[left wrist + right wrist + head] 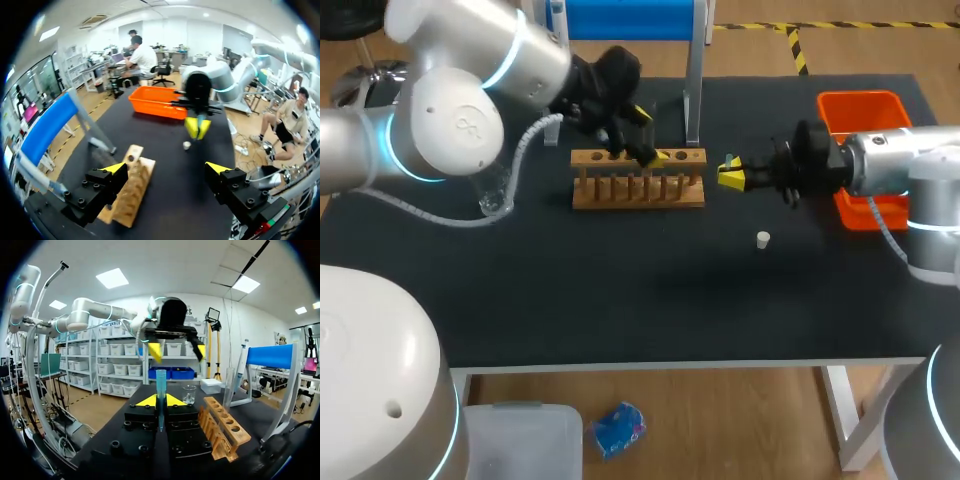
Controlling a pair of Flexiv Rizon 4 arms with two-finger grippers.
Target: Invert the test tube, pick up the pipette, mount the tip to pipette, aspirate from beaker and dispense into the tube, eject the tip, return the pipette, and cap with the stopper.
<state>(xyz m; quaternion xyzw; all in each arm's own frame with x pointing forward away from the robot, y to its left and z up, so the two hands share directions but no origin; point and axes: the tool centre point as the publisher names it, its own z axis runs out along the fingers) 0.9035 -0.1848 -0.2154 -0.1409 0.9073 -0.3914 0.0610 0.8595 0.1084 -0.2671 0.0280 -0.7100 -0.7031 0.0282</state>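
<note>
My right gripper [730, 173] hovers right of the wooden tube rack [638, 178] and is shut on a slim blue tapered pipette tip [160, 390], held upright. My left gripper [648, 135] is open above the rack's right half with nothing between its fingers, and it faces the right gripper [198, 128]. The white pipette [240, 365] hangs on the blue stand [270, 355] behind the rack. A clear tube [229, 385] rises by the rack's [220, 427] far end. The glass beaker [495, 195] stands left of the rack. A small white stopper [763, 238] lies on the mat below the right gripper.
An orange bin [860, 110] sits at the table's back right, behind my right arm. The stand's metal pole [695, 80] rises just behind the rack's right end. The black mat [650, 300] stretches in front of the rack.
</note>
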